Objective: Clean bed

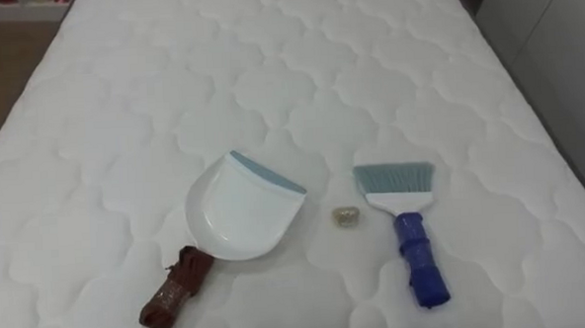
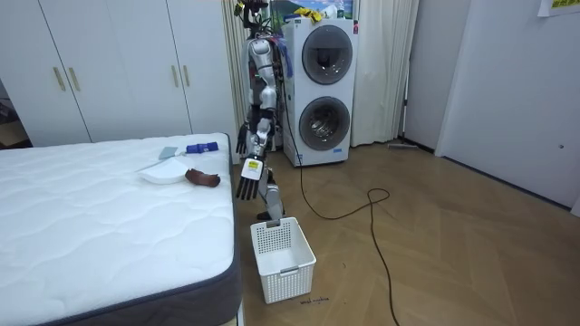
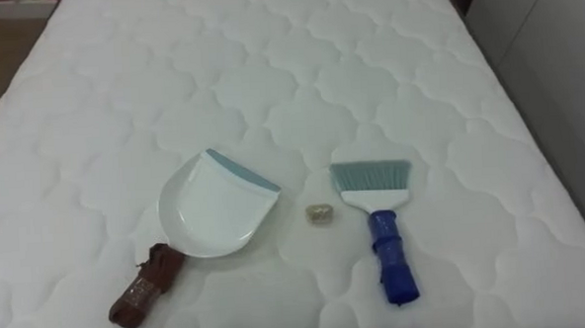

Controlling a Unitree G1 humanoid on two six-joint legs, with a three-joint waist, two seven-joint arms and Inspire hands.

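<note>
Brush — long axis along mattress, bristles away; left hand, right hand slack-fingered

dustpan: 1 | brush: 1 | scrap: 1 | basket: 1

Matt cloth, smooth plastic
White quilted cloth mattress looks matt; white plastic dustpan smooth, slightly glossy; its brown handle and the grey-bristled brush's blue handle look wrinkled.

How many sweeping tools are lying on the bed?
2: the white dustpan on the left, and the blue-handled brush to its right. Nothing seems hidden.
</note>
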